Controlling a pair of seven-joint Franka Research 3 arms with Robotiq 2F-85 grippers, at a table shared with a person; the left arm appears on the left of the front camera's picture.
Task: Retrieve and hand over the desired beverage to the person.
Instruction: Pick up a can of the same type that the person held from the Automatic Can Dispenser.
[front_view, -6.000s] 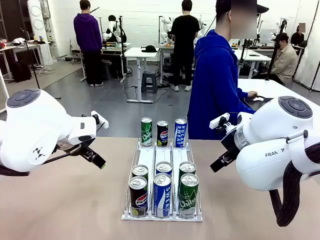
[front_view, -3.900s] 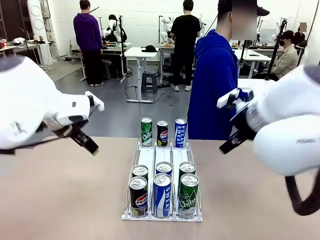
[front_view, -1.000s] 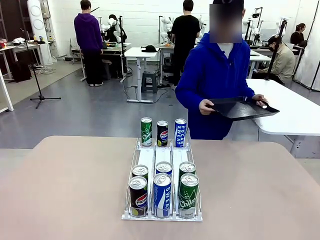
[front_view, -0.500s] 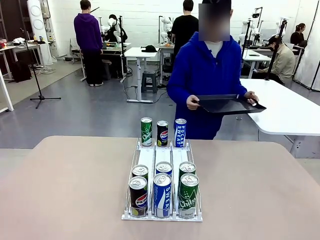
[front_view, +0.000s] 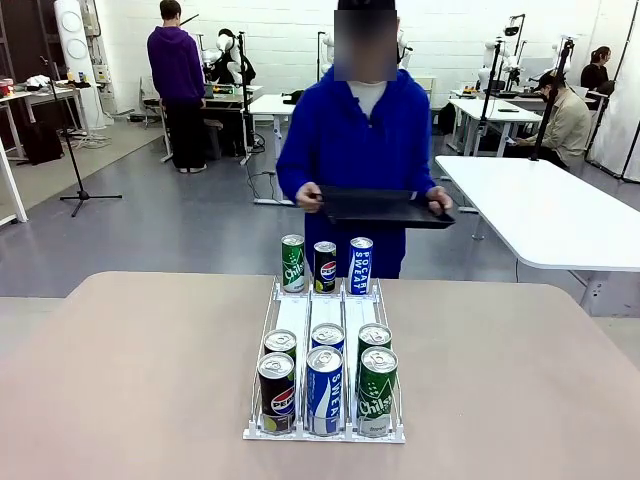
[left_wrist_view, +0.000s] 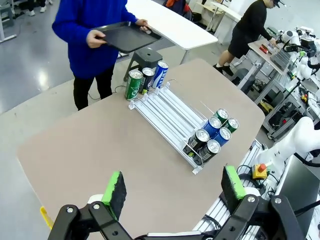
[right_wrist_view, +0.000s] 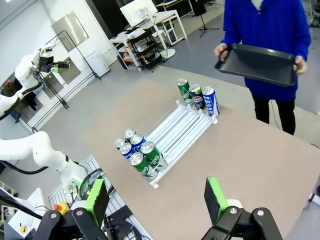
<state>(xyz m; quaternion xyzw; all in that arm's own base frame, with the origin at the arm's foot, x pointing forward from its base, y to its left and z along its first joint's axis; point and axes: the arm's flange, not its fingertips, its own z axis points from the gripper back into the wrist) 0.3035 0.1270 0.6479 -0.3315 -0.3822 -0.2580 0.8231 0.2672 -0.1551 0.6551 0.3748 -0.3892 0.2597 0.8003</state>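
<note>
Front view, person: the person (front_view: 355, 140) in a blue hoodie stood just past the tabletop's (front_view: 130, 380) far edge, both hands holding a black tray (front_view: 380, 208).
Front view, rack: a clear three-lane rack (front_view: 296, 312) at mid-tabletop held nine upright cans (front_view: 324, 390), three at its far end and six in two rows at its near end.
Front view, labels: the far row read green "Chils…", Pepsi, Pocari Sweat from the left. The nearest row read Pepsi, Pocari Sweat, "Chils…".
Left wrist view, left gripper: the left gripper (left_wrist_view: 174, 185) was spread wide with nothing between its green pads, high above the tabletop, well apart from the rack.
Right wrist view, right gripper: the right gripper (right_wrist_view: 156, 196) was likewise spread wide, holding and touching nothing, with the rack and person beyond it.
</note>
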